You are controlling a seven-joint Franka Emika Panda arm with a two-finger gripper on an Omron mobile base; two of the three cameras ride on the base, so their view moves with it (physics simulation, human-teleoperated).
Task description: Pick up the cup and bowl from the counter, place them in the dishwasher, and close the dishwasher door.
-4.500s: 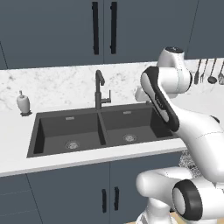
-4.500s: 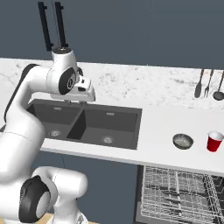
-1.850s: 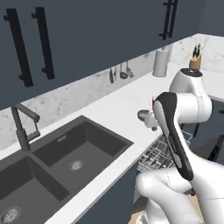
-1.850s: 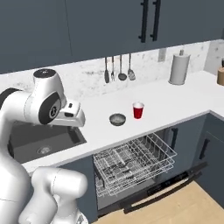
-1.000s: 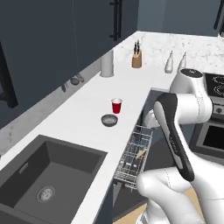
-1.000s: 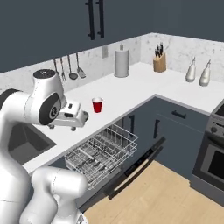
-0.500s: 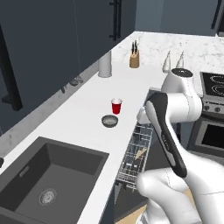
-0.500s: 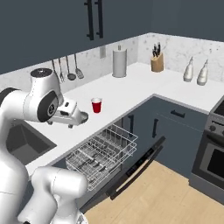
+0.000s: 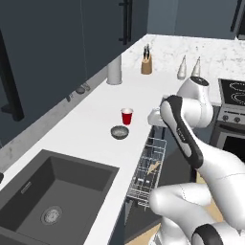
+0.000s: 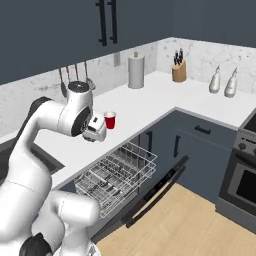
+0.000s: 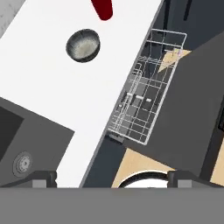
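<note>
Over the last few seconds the base has driven along the kitchen: the sink [image 9: 52,191] that filled both base views earlier now sits at about 8 o'clock in the left base view, and the whole scene has swung with the cameras, not the objects. In the last half second the framing barely shifts, so the drive appears to be ending.

The cup [image 9: 127,116] and the bowl [image 9: 119,132] stand just beside each other on the white surface [image 9: 91,124], near its front edge, the cup at about 1 o'clock from the bowl. Both are untouched.

The dishwasher [image 10: 150,192] is open, its wire rack [image 10: 114,176] pulled out over the lowered dishwasher door [image 10: 157,190].

The end effector [image 10: 95,131] hovers above the surface's edge, near the two dishes and over the rack. In the hand view its fingertips [image 11: 41,178] sit far apart at the bottom corners, so it reads as spread and empty.

My judgement: the approach is done and no pick has begun; both dishes are now within reach, and a descent onto one of them comes next.
</note>
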